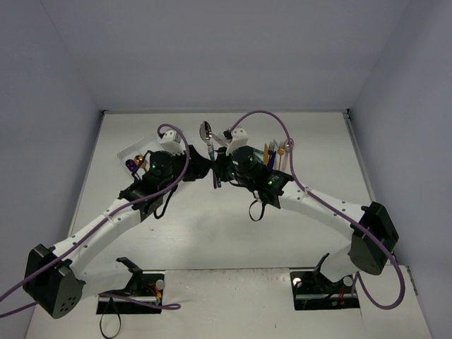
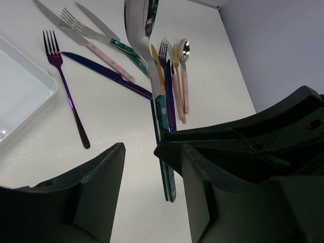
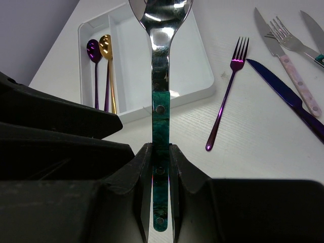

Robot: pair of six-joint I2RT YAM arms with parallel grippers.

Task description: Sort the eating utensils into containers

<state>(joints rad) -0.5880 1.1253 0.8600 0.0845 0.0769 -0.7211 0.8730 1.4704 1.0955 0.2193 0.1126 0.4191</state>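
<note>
**Top external:** the right gripper (image 1: 220, 173) holds the teal-handled spoon (image 1: 206, 131), bowl pointing away from the arm bases, beside the left gripper (image 1: 203, 171); the white tray (image 1: 126, 150) lies partly under the left arm.
**Left wrist:** jaws apart, spoon handle in the gap; a purple fork (image 2: 69, 96) and blue knife (image 2: 107, 75) lie on the table (image 2: 116, 131).
**Right wrist:** jaws clamped on the teal handle; a purple spoon (image 3: 93, 50) and gold spoon (image 3: 105, 44) lie in the tray's leftmost compartment

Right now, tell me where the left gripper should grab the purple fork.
Grip the purple fork at mid-handle, straight down from above, fingers across the thin shaft. It lies flat and alone there; its tines end sits close to the dark blue knife.
</note>
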